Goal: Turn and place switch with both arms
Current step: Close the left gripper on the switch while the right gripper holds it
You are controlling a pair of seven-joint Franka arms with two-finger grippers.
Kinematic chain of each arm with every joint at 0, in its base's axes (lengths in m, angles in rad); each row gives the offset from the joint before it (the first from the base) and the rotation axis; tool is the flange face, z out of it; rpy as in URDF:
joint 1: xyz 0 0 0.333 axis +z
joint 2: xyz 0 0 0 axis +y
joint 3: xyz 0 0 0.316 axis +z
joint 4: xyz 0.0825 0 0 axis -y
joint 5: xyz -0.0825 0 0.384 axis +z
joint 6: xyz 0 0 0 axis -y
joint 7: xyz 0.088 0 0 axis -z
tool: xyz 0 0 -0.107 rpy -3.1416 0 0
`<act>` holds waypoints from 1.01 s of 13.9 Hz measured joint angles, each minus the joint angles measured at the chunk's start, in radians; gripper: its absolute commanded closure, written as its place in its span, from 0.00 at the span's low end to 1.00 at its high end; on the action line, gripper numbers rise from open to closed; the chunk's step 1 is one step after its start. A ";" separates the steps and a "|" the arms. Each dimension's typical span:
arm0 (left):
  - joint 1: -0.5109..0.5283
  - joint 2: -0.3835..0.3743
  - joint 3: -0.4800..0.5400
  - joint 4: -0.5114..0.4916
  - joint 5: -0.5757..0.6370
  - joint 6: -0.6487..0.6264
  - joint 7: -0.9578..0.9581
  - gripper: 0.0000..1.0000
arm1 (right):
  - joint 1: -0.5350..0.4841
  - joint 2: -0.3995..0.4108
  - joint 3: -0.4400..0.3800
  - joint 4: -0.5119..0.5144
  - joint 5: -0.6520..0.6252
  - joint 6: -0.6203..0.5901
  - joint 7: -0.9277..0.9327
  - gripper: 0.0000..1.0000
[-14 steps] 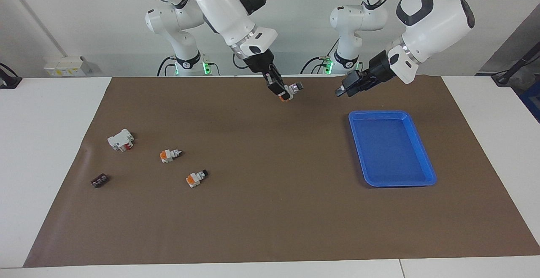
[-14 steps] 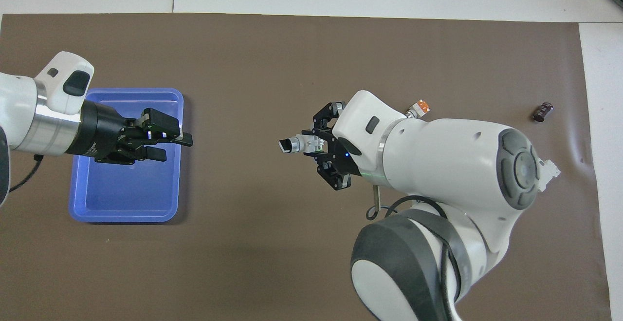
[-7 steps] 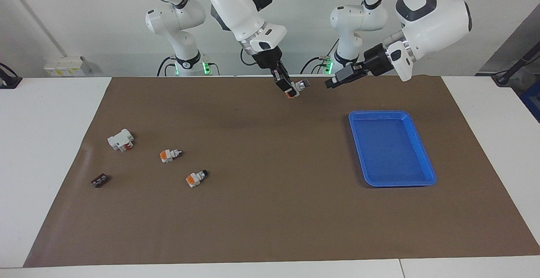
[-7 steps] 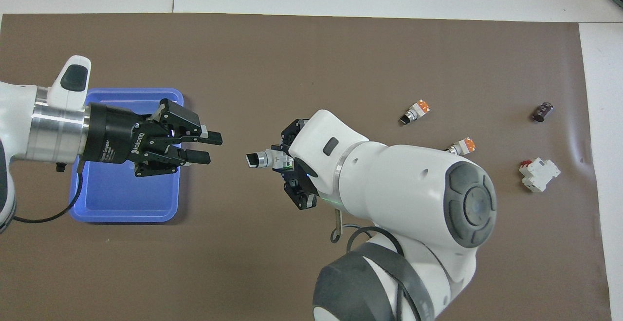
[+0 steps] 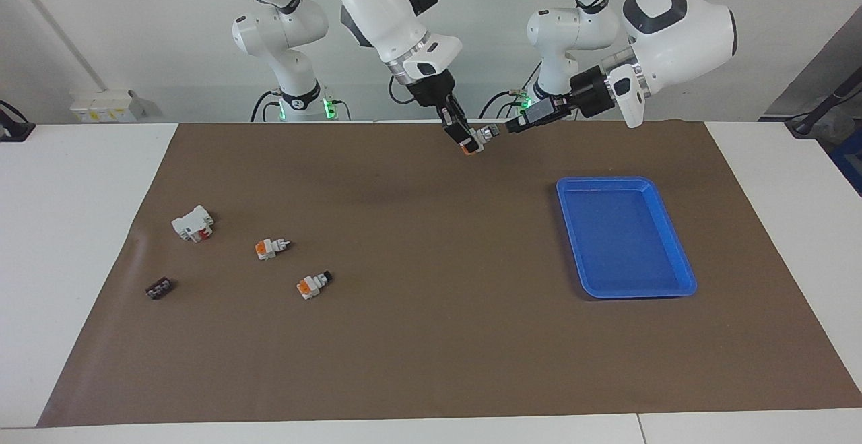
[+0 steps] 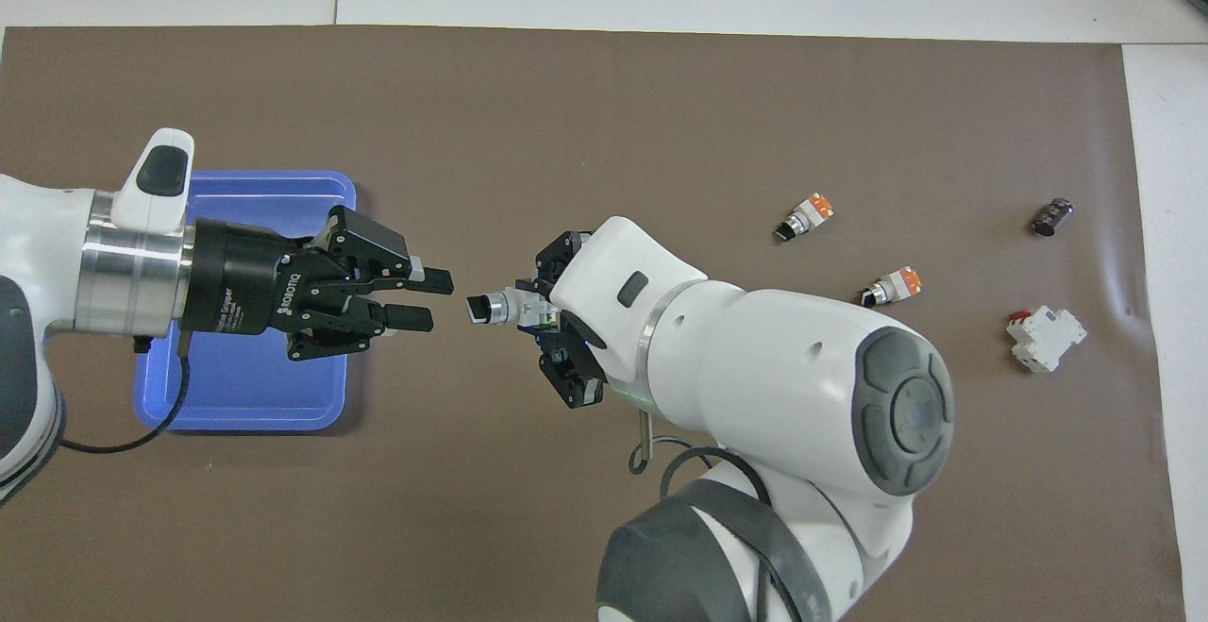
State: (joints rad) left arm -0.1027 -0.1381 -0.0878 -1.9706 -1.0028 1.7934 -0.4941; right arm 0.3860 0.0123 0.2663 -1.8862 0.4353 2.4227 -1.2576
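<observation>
Held aloft over the brown paper mat (image 5: 431, 336) on the worktop: the thumb-sized white switch with orange block and black knob tip (image 6: 493, 306), pinched by its body in the right arm's black claw (image 6: 538, 311), knob aimed at the other arm. Left arm's black claw (image 6: 425, 297) level with it, fingers parted with a narrow gap, nothing in them, tips just short of the knob. Seen from the facing view, knob and fingertips near, apart.

Judged step: handover in mid-air, for turning. To do it well: knob centred in the gap, closing only once well over the barrel, right grip kept until the left was firm.

Waiting beneath the left arm: shallow blue plastic tray (image 5: 673, 242), empty. Lying toward the right arm's end: 2 like switches (image 5: 272, 248) (image 5: 312, 285), untouched.
</observation>
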 measured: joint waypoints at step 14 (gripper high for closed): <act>-0.067 -0.033 -0.002 -0.069 -0.055 0.132 -0.003 0.79 | 0.000 0.001 0.000 0.000 0.000 0.008 0.003 1.00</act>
State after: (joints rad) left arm -0.1694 -0.1706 -0.0901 -2.0396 -1.0576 1.9253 -0.4968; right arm 0.3860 0.0128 0.2662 -1.8862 0.4352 2.4307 -1.2549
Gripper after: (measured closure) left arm 0.731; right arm 0.670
